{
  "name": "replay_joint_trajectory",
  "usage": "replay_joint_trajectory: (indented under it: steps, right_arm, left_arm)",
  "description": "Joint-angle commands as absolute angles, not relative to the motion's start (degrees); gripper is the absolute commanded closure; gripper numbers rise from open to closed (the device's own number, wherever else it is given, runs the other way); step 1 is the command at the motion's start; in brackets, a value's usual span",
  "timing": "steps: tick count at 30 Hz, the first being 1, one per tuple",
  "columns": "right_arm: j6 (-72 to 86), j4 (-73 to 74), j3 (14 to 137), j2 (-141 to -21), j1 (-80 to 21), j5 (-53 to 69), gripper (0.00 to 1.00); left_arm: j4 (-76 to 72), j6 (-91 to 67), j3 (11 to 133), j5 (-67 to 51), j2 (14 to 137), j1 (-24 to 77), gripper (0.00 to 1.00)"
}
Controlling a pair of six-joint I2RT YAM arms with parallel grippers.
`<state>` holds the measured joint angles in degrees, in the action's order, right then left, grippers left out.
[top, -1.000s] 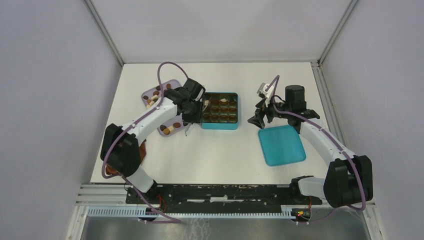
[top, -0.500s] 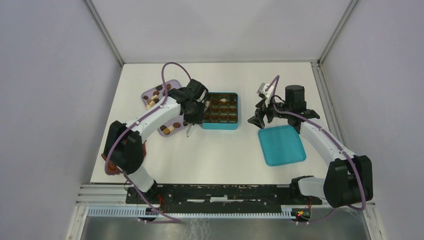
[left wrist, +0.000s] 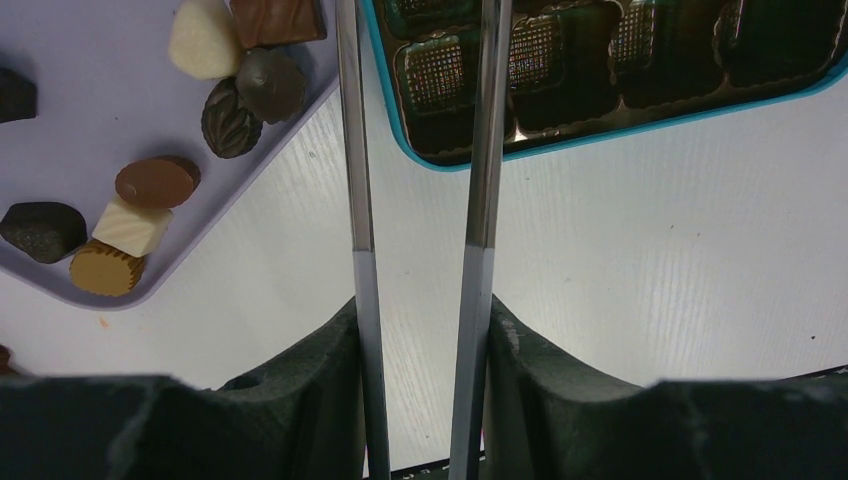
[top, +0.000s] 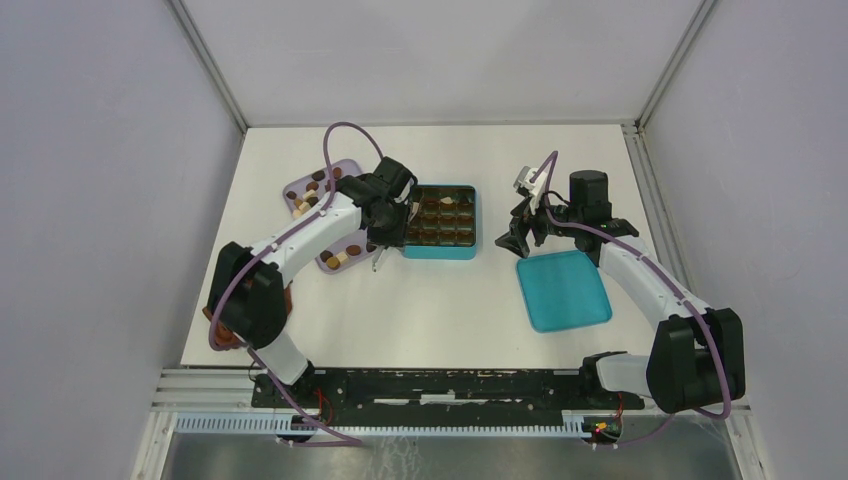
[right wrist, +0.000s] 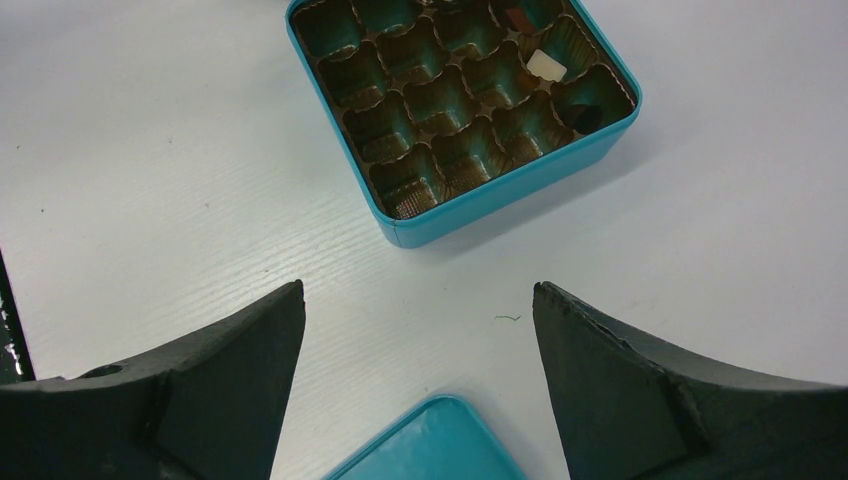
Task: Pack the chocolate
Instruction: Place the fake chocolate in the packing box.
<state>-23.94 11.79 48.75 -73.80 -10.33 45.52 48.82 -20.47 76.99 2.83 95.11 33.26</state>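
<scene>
**Small nudge on the left side**

Left arm (top: 300,235) shifted a touch since a second ago; left gripper (left wrist: 418,30) at a corner of the teal box (right wrist: 500,195), narrow gap, tips off-frame, can't tell if I'm holding anything; right gripper (right wrist: 420,300) gaping, empty, right of the box; chocolate (left wrist: 155,182) mostly on the tray (left wrist: 80,130) left of it.

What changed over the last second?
The left arm edged slightly right, toward the teal box, then held. Nothing visibly taken hold of or let go. The right arm, teal lid, lilac tray and chocolates stayed put.
</scene>
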Motion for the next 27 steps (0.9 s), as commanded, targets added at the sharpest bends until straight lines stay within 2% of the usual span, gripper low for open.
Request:
replay_joint_trajectory:
  steps: [1, 22, 27]
  right_arm:
    - [-24.8, 11.3, 51.3, -73.7, -10.0, 46.9, 0.10]
    - [-24.9, 11.4, 51.4, -73.8, -10.1, 47.0, 0.10]
    - [-24.8, 11.5, 51.4, -73.8, -10.0, 47.0, 0.10]
  left_arm:
    - [49.1, -19.8, 79.8, 3.8, 94.9, 33.5, 0.55]
    - [50.0, -19.6, 80.9, 4.9, 94.7, 33.5, 0.52]
    - [50.2, -19.8, 81.3, 5.5, 93.7, 33.5, 0.56]
